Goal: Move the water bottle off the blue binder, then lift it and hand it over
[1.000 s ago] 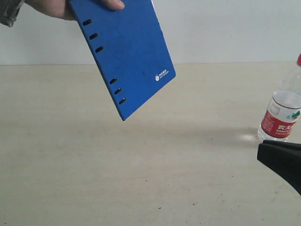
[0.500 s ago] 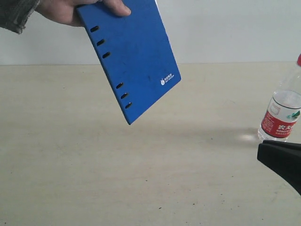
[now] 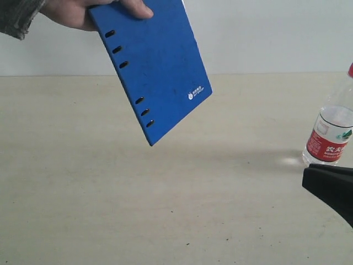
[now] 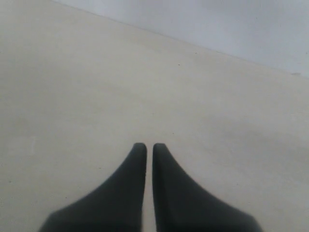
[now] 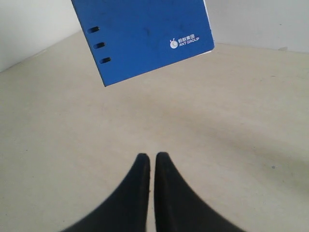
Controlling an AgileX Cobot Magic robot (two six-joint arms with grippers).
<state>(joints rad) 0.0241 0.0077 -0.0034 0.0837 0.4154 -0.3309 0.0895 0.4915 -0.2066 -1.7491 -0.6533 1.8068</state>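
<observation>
A person's hand [image 3: 71,12] holds the blue binder [image 3: 154,66] up in the air, tilted, above the table; its white logo corner also shows in the right wrist view [image 5: 145,34]. The water bottle [image 3: 330,130] stands upright on the table at the far right edge, red cap partly cut off. My right gripper [image 5: 151,155] is shut with nothing in it, and its black body [image 3: 331,187] sits just in front of the bottle. My left gripper [image 4: 146,146] is shut and empty over bare table; it does not show in the exterior view.
The beige table [image 3: 165,199] stretches across the view, with a pale wall [image 3: 265,33] behind it. A grey sleeve [image 3: 16,14] shows at the top left corner.
The hand brought the binder slightly right and down a second ago; since half a second ago it has hardly moved. Bottle and right gripper stay put; my left gripper has moved down.
</observation>
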